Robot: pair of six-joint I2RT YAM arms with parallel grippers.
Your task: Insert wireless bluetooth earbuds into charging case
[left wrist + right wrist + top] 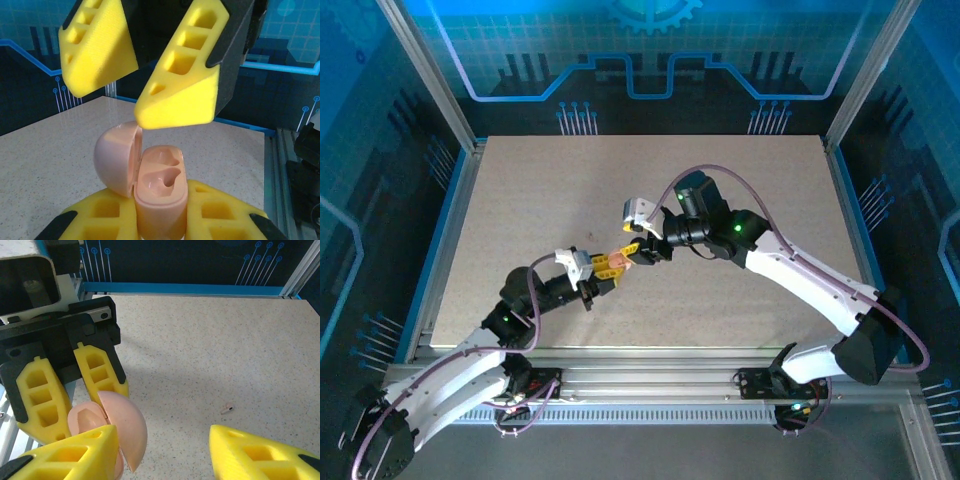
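Left hand (603, 266): clenched on the charging case (161, 210), one yellow finger on each side of the body, near the middle of the desk (225, 340) and a little toward its near edge.
Charging case: pale pink and, as judged, held clear of the desk surface. The lid (112, 160) is swung open to the left in the left wrist view. The wells (162, 172) face up toward the right hand.
Well contents: cannot tell. Everything in the wells is the same pink, so a seated earbud and an empty recess look alike.
Right hand (162, 440): released, with the jaws standing apart and nothing between them. It is poised just over the open case, fingertips close to the lid edge.
Small pale piece (227, 409): lies alone on the bare desk, apart from both hands. It is judged to be an earbud but is too small to confirm.
Key relation: the piece lies on the far side of the two hands, just beyond the tip of the right-hand finger of the open jaws in the right wrist view. Its long axis runs roughly across that view, slightly tilted.
Nearer free hand: the right, since the left is occupied with the case.
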